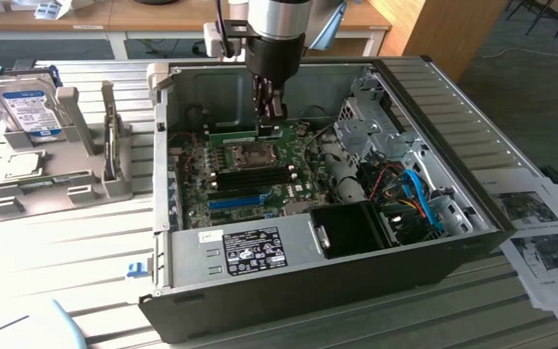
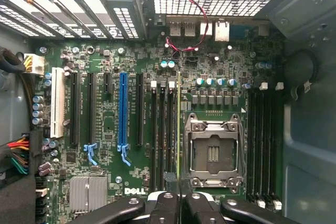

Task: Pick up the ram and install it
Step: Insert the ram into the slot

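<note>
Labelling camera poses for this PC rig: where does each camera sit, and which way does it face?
Exterior view: off the arm, looking obliquely down into the open computer case; the arm and gripper show.
Wrist view: on the wrist, facing straight down onto the motherboard; the gripper shows, shut on the ram.
Shared: gripper, ram, motherboard, CPU socket.

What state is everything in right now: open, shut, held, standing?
computer case: side panel off, insides exposed.
gripper: jaws shut on the ram.
ram: held on edge, by the memory slots.
hard drive: upright in its grey stand.
processor socket: bare, no cooler.
</note>
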### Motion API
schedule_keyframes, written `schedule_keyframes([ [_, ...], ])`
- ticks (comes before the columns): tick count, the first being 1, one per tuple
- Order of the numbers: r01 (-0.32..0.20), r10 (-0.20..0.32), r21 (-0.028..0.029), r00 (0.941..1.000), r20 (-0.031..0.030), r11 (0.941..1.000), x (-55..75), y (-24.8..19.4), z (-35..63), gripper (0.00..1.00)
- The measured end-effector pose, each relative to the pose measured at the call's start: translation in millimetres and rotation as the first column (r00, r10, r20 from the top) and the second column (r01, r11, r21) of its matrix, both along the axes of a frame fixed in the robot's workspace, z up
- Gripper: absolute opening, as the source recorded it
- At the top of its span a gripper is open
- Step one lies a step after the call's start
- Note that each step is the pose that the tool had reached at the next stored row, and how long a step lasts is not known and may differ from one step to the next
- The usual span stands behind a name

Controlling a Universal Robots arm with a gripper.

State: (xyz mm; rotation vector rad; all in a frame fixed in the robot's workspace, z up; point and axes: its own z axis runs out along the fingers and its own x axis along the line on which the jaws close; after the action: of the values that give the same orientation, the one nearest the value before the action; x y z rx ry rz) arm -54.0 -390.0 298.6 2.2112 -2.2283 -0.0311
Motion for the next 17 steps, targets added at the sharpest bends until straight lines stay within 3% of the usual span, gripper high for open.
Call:
schedule_keyframes([
  [10,0.000,0.000,-0.0001,1.0000,0.0000,1.0000,0.1,0.0,-3.0,0.11],
  [17,0.000,0.000,0.0000,1.0000,-0.0050,1.0000,4.7,0.0,-3.1,0.11],
])
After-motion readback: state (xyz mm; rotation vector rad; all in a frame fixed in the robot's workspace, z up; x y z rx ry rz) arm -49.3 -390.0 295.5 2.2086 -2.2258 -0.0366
